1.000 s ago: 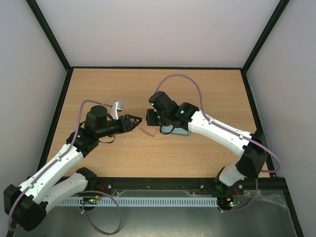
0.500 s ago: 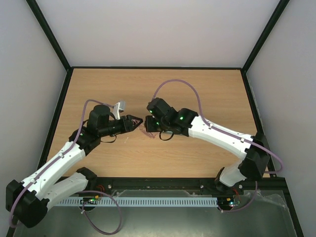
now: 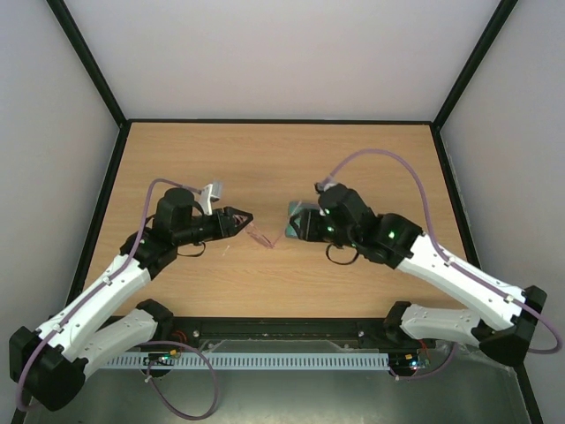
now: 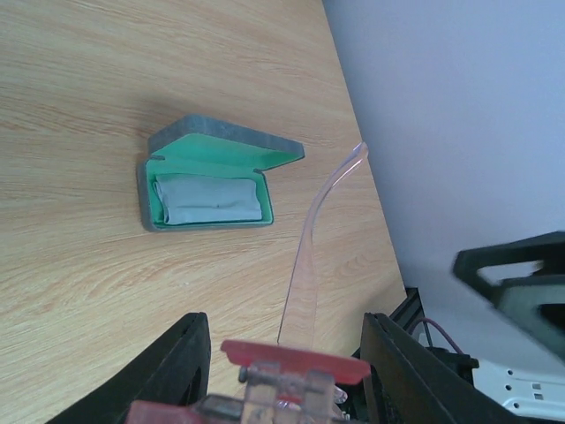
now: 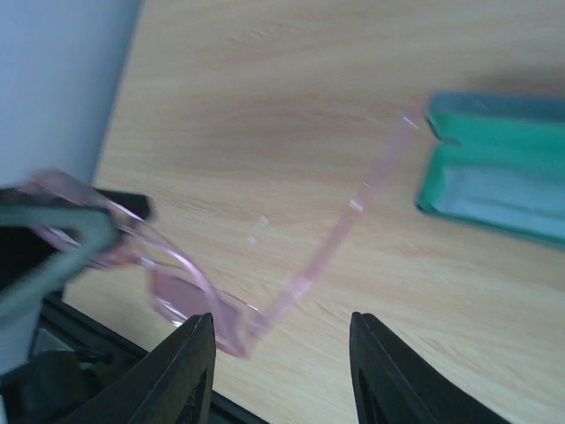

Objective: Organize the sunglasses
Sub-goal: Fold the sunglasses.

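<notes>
Pink sunglasses in left hand; case whole from left wrist, half-hidden overhead

Both arms, the left arm and the right arm, were built alike: smooth white shells for the long links, chunky black housings at the joints. A thin purple cable ran loose along each one. Small green lights glowed on the black housings. The jaws were plain black, blunt and wedge-shaped, with a matt finish.
</notes>
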You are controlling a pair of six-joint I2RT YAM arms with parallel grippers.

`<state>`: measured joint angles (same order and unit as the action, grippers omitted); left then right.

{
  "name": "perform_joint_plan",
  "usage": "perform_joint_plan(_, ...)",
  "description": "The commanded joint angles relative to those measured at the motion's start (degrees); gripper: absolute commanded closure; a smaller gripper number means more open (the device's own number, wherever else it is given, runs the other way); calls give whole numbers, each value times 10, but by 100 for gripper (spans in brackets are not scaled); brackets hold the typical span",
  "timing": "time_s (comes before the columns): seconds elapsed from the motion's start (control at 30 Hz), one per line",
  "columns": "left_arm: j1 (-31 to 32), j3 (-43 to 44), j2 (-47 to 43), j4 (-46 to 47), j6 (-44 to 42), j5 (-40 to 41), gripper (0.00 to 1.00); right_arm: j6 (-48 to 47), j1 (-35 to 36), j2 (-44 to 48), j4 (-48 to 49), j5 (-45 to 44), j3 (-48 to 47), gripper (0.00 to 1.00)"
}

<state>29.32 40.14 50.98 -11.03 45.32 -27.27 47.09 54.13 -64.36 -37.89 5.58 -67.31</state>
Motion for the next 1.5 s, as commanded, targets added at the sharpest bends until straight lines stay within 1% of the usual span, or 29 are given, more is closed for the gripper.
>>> perform_joint_plan(0.0,-7,18,-3,-6,-10,-28,54,38,-4,54,-25,-23,93,56)
perform_joint_plan(0.17,-9,20,6,1,-13,-64,54,49,-8,66,-24,-50,157,57)
perform_joint_plan(0.3,-10,20,10,0,-16,-79,54,42,-15,44,-9,-62,161,56)
perform_joint_plan(0.63,-9,-12,9,31,-1,-107,54,9,-24,-76,40,-46,85,57)
perform_joint_plan(0.83,-9,-29,14,48,5,-119,54,-3,-23,-116,50,-33,34,58)
perform_joint_plan(1.23,-9,-41,26,76,15,-127,54,0,-20,-153,102,47,28,63)
perform_joint_plan(1.47,-9,-52,38,98,18,-136,54,16,6,-159,115,51,21,64)
